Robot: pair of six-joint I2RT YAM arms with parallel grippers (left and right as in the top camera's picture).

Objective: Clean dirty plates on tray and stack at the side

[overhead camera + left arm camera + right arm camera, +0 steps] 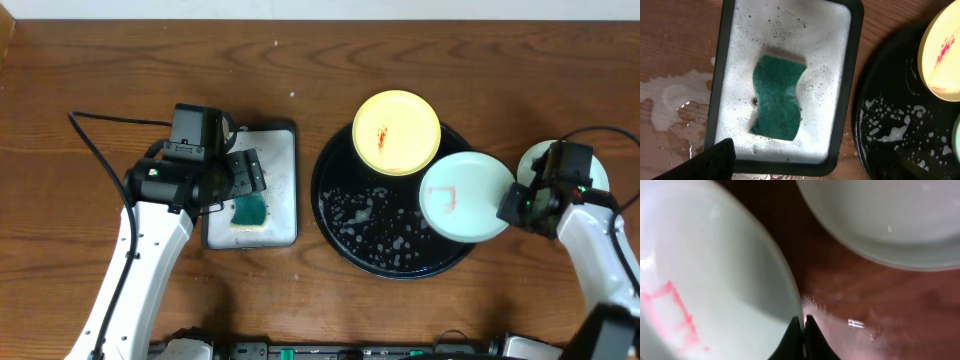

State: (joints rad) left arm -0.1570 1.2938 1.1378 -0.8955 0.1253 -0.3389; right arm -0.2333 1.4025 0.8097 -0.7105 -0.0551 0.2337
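The black tray (330, 215) lies mid-table, wet with foam specks. A pale yellow plate (396, 132) with a red smear rests on its far rim. My right gripper (512, 200) is shut on the rim of a mint plate (462, 197) with a red smear, held over the tray's right side; the right wrist view shows the fingers (803, 322) pinching that rim (715, 280). A second mint plate (540, 158) lies on the table to the right, also seen in the right wrist view (890, 215). My left gripper (243, 178) is open above the teal sponge (777, 97).
The sponge lies in foam in a small rectangular grey-white tray (285, 140), left of the black tray (890, 145). Water and foam are spilled on the wood (670, 105) left of that small tray. A cable (95, 150) trails by the left arm.
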